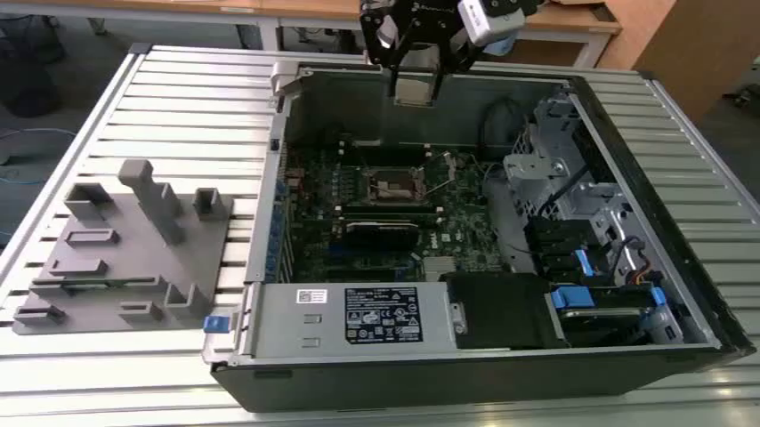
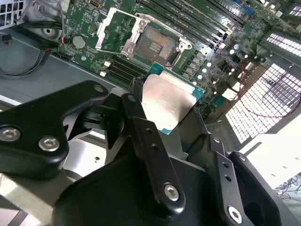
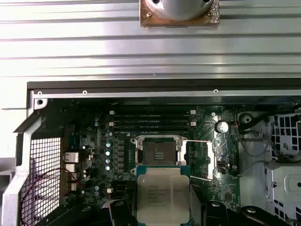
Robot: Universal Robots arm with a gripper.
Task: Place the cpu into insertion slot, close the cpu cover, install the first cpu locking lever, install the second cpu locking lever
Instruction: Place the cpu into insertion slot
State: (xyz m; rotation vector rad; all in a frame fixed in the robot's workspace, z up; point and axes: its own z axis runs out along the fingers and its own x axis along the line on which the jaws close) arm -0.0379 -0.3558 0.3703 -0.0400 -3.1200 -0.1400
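Jaws pinch the chip [image 3: 163, 197] well clear of the open socket [image 3: 159, 151]; step 1 looks in hand, calling for square alignment

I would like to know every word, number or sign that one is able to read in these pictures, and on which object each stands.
No text can be read here with confidence.
Black and white label on the power supply box: print present, too small to read.
Small white sticker beside that label: barcode-like marks, unreadable.
Top of the cpu: faint lines of print, too blurred to read.
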